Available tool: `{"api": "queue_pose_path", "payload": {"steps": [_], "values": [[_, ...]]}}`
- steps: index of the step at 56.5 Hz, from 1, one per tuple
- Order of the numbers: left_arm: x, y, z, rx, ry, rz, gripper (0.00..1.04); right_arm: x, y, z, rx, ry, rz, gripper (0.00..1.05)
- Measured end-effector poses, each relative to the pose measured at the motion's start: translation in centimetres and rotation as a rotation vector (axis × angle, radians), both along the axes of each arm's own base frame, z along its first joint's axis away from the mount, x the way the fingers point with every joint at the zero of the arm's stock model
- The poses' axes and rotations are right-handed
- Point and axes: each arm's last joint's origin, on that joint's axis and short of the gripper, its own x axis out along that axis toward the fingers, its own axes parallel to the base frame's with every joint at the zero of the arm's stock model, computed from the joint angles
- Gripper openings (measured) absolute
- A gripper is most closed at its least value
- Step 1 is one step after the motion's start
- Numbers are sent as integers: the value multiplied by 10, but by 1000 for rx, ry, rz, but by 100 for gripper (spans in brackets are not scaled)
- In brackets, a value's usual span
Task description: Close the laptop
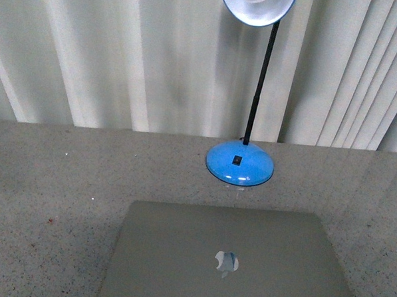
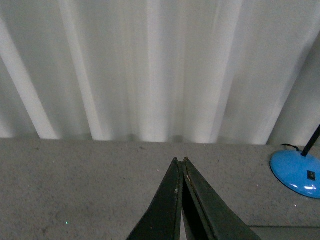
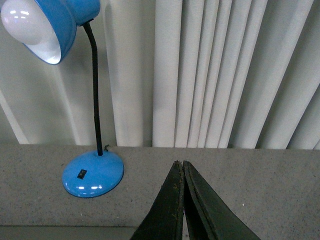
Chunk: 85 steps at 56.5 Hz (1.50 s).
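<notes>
Since laptop (image 1: pixel 229 263) lid lies flat on worktop (image 1: pixel 50 181), closing looks done; left pincer (image 2: pixel 180 161) and right pincer (image 3: pixel 181 163) pressed together, empty; only retreat remains.

Showing silver-grey on the laptop (image 1: pixel 226 263), bright blue on the lamp (image 1: pixel 240 163) with black stem, speckled grey across the bench (image 1: pixel 49 200).

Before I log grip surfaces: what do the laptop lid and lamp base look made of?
The laptop lid looks like matte silver-grey metal: even, dull sheen, with a shiny inset logo. The lamp base looks like glossy blue plastic or painted metal; bright highlights on its dome leave that open.
</notes>
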Motion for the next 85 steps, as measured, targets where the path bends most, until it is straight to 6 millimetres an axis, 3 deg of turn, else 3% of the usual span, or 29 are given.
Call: {"api": "queue_pose_path", "payload": {"steps": [11,30,46,85], "values": [[-28,-15,-24,-14,0,-16,4,-24,-14,-16,4,-3,0,3],[-58,-15,-47,-21,-4,-12,4,-51,-15,-30,6,-1,-3,3],[-75,-15,-57,-22,-3,-12,4,-65,-15,-42,7,-8,-2,3],[-96,-15,-57,-24,-41,-12,4,-85,-15,-39,7,-21,-1,3]]}}
